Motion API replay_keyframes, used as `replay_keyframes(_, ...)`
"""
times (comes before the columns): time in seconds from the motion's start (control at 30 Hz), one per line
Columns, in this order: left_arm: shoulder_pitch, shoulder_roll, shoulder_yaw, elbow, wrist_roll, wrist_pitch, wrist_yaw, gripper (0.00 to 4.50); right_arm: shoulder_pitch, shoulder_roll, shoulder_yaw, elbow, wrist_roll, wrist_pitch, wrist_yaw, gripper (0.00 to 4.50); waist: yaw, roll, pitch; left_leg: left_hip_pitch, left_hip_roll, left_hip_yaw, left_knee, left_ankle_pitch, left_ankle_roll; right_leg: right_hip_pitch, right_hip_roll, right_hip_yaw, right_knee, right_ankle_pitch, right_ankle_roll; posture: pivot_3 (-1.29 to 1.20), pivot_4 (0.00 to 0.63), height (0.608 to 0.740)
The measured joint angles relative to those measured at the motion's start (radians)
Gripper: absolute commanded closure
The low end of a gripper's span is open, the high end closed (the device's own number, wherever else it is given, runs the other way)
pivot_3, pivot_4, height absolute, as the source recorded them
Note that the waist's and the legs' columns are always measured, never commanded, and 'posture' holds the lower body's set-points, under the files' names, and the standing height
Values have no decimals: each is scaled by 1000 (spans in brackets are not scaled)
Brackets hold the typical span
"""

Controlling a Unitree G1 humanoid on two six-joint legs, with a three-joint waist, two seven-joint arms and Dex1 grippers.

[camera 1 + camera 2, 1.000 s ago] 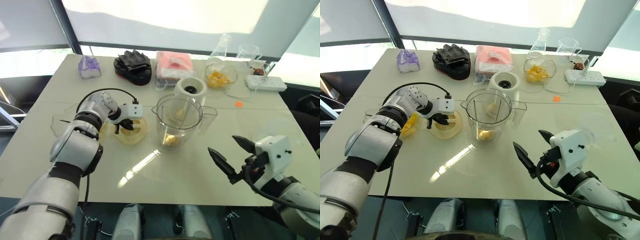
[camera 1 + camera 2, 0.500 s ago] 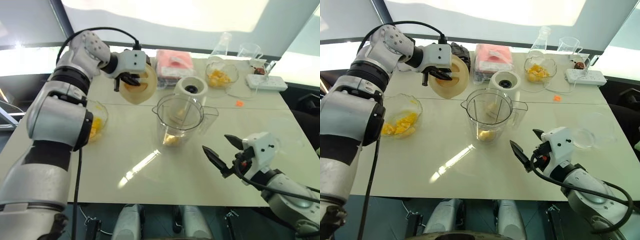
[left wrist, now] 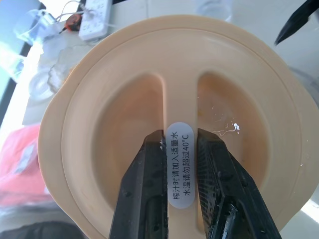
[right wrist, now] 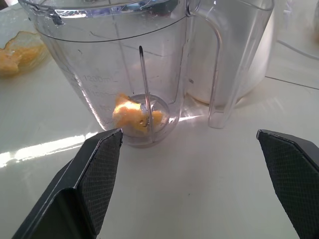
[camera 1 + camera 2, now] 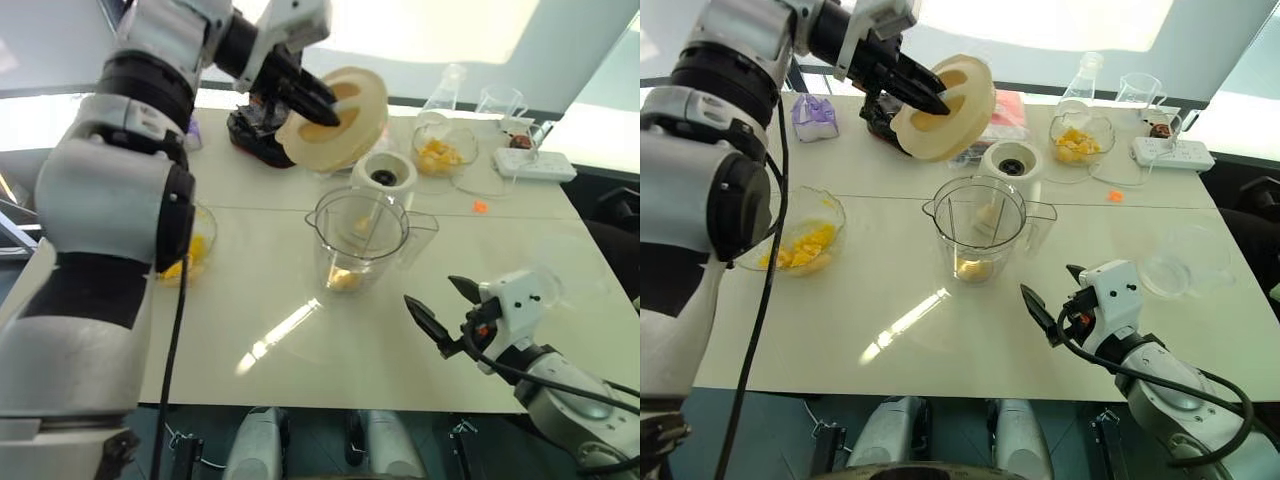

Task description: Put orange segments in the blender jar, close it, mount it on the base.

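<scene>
Jar first: the blender jar (image 5: 358, 240) stands upright and open near the middle of the table (image 5: 300, 350). A few orange segments (image 4: 132, 113) lie at its bottom around the blade shaft, and the white base (image 5: 382, 178) sits just behind it. The lid (image 5: 355, 125) is in the air, above and behind the jar, tilted steeply on edge. Our left gripper (image 3: 180, 137) has it by the central ridge, with both black fingers pressed against the labelled rib. Our right gripper (image 5: 430, 291) hovers low over the table to the jar's front right, fingers spread wide and holding nothing.

We see three risks:

- **Slipping grip:** The hold is on one narrow rib, so the lid could pivot or slip as we swing it down.
- **Tipping the jar:** If the lid arrives tilted, its rim may catch the jar's lip. Nothing is steadying the jar, so it could slide or tip and scatter the fruit.
- **Closing too soon:** The jar holds only a little fruit, and the bowl (image 5: 830, 200) to our left has plenty more.

We also judge that a low approach from behind could clip the base.
</scene>
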Motion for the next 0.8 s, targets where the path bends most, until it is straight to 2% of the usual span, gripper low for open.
replay_keyframes(0.2,-10,-61,-153,-48,-99,84,-3,4268,-46,38,27,32,-55,0,10,0,1,0,0,0,0,-1,0,0,0,0,0,0,1,-1,-2,0,150,740)
replay_keyframes(0.3,43,-105,-306,-120,-158,87,-3,4268,-85,61,53,57,-98,-1,14,0,1,1,0,0,0,0,1,0,0,0,0,1,1,-1,-2,0,150,740)
replay_keyframes(0.43,112,-124,-445,-157,-198,92,-3,4268,-105,94,70,67,-148,-2,12,0,-2,2,0,0,0,0,0,0,0,-1,0,1,2,-1,-1,0,150,740)
replay_keyframes(0.8,116,-158,-579,-201,-258,99,-3,4268,-121,180,113,77,-261,-2,2,0,2,3,-1,0,0,0,1,0,0,0,0,2,1,-2,-3,0,150,740)
